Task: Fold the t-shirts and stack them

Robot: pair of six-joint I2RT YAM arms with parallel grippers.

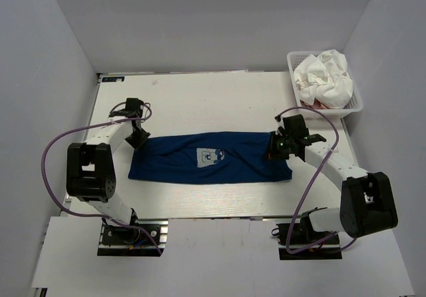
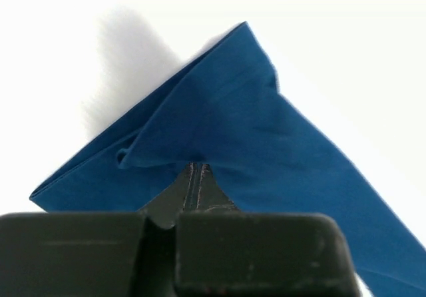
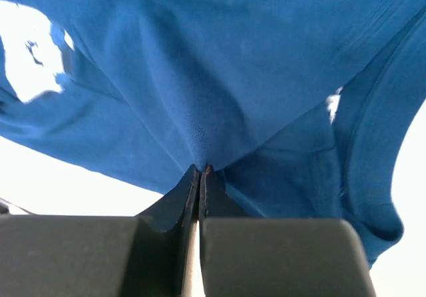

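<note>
The white bench [image 1: 200,104] carries a navy t-shirt [image 1: 166,162] folded into a long band. It runs from 9 o'clock to 3 o'clock across the bench's middle, with its pale chest print [image 1: 210,156] facing up at the centre. A white mesh basket [image 1: 291,67] stands at the 1 o'clock corner, apart from the shirt.
</note>
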